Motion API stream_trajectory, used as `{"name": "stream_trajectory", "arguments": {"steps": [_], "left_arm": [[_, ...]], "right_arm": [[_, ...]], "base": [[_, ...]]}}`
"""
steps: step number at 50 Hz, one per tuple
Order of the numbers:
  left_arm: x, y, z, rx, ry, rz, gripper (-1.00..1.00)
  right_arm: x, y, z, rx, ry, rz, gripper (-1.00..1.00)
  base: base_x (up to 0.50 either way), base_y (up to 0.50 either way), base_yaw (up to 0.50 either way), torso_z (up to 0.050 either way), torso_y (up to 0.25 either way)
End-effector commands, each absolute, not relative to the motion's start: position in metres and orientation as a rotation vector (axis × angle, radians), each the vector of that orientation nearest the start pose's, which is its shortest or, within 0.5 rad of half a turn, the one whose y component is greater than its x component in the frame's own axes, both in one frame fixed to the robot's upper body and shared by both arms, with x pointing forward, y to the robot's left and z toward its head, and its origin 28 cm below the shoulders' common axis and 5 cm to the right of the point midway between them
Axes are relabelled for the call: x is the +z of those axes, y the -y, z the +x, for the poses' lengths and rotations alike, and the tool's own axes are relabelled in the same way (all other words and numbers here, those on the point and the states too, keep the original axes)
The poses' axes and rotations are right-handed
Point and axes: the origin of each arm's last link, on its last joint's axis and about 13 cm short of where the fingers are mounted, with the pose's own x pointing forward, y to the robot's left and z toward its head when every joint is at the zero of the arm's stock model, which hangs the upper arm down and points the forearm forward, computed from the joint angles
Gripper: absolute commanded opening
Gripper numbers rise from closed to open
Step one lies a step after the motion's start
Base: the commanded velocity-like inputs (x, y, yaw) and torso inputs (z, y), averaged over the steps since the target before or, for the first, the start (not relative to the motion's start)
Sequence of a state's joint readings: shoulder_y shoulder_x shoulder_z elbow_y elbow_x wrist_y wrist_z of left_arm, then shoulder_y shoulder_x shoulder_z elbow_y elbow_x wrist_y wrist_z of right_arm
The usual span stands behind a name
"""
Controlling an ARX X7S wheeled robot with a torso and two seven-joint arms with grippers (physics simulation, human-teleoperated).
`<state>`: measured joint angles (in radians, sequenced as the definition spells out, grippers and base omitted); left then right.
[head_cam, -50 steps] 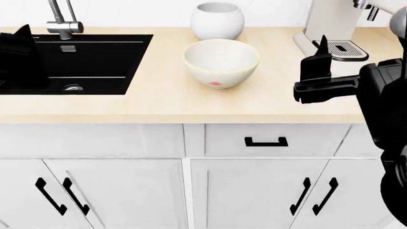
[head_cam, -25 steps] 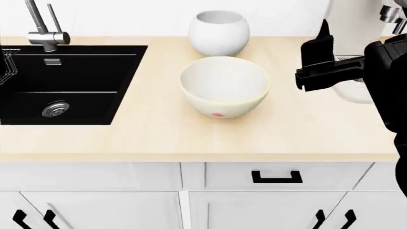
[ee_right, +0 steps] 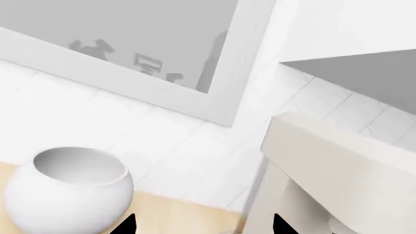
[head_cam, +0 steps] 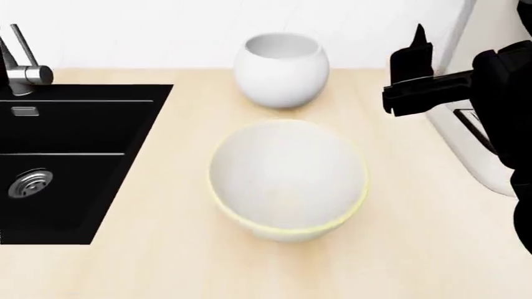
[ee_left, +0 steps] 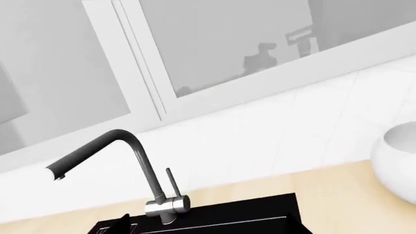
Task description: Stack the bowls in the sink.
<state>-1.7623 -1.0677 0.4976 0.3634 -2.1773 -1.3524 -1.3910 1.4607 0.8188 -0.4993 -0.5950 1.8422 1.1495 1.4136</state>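
Observation:
On the wooden counter the deep white bowl (head_cam: 281,62) stands at the back, and the wider cream bowl (head_cam: 287,177) with a yellowish rim sits in front of it. To their left lies the black sink (head_cam: 75,205), holding no bowl. My right gripper (head_cam: 415,62) hovers open to the right of the white bowl, above the counter. In the right wrist view its tips (ee_right: 203,226) are wide apart with nothing between them, and the white bowl (ee_right: 68,195) is off to one side. My left gripper (ee_left: 208,229) is over the sink (ee_left: 227,219), and only one tip shows clearly.
A steel faucet (head_cam: 21,68) rises behind the sink, with a round drain (head_cam: 29,184) in the basin. A white coffee machine (head_cam: 478,149) stands at the counter's right, close to my right arm. A tiled wall and a window run behind the counter.
The head view has moved in and down over the counter, so both bowls look larger. My right gripper has risen to beside the white bowl. The left arm has left the head view.

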Motion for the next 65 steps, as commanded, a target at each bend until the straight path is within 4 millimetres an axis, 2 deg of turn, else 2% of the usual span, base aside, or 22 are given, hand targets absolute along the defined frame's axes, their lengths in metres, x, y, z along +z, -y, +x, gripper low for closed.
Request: {"name": "stream_trajectory", "arguments": {"steps": [1,20,35,40,51,60,65], "left_arm": [[0.389,-0.292,0.151,0.216,0.067,0.349,1.00],[0.390,-0.291,0.151,0.210,0.067,0.352,1.00],[0.391,-0.290,0.148,0.199,0.061,0.341,1.00],[0.394,-0.288,0.144,0.174,0.057,0.319,1.00],[0.392,-0.286,0.138,0.108,0.053,0.272,1.00],[0.394,-0.286,0.137,0.105,0.060,0.271,1.00],[0.393,-0.286,0.137,0.104,0.059,0.272,1.00]], "right_arm": [[0.336,0.121,0.190,-0.135,0.176,-0.328,1.00],[0.335,0.120,0.190,-0.142,0.176,-0.339,1.00],[0.340,0.117,0.190,-0.148,0.173,-0.343,1.00],[0.350,0.110,0.192,-0.111,0.158,-0.290,1.00],[0.398,0.080,0.221,-0.056,0.107,-0.280,1.00],[0.412,0.067,0.242,-0.061,0.039,-0.253,1.00],[0.421,0.056,0.256,-0.010,-0.034,-0.169,1.00]], "base": [[0.50,-0.10,0.00,0.000,0.010],[0.50,-0.17,0.00,0.000,0.001],[0.02,0.00,0.00,0.000,0.001],[0.00,0.00,0.00,0.000,0.000],[0.00,0.00,0.00,0.000,0.000],[0.00,0.00,0.00,0.000,0.000],[0.00,0.00,0.00,0.000,0.000]]}}
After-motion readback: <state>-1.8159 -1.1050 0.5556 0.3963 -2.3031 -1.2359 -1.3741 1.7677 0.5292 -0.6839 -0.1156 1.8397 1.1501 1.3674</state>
